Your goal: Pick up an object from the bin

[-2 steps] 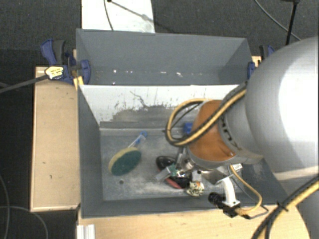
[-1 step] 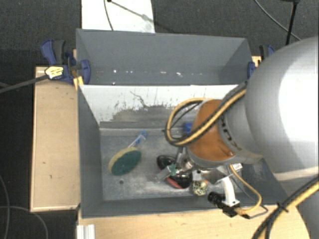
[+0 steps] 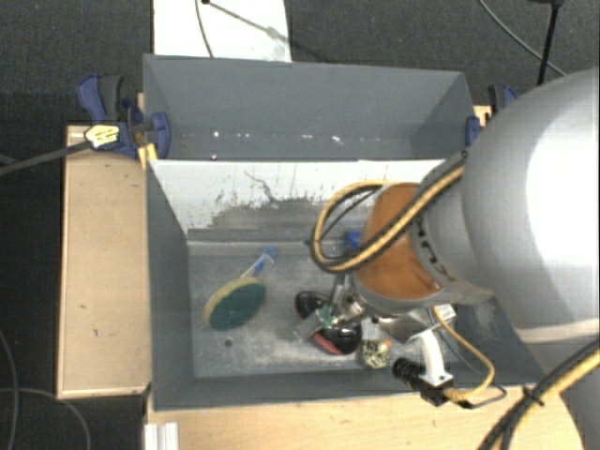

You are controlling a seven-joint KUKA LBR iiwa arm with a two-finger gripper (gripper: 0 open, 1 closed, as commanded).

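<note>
The pick is not yet done, as far as can be seen. Nothing is lifted clear of the floor of the grey bin [image 3: 169, 279], and every loose thing in view lies on that floor. The arm reaches deep into the bin. The hand [image 3: 342, 319] sits low under the orange wrist cover [image 3: 398, 256], down at floor level. I cannot tell whether the hand is open or closed, because the cover and the looped cables [image 3: 342, 216] hang over it, and nothing can be seen gripped in it.

The round green scrubber [image 3: 236, 304] serves as the landmark. It lies flat on the floor, with its short blue handle [image 3: 262, 262] pointing up and to the right. To the right of the scrubber, clearly apart from it, lies a small clump of dark things. Nearest the scrubber is a black rounded piece [image 3: 308, 303]. Just beyond that, a little toward the bin's near wall, is a red and black piece [image 3: 330, 342]. The hand stands on the far side of this clump from the scrubber, either touching it or just beside it; I cannot tell which.

My judgement is that one of the dark pieces is the likely thing to be picked, not the scrubber, which lies untouched. The grip itself and the lift out of the bin remain to be done.
</note>
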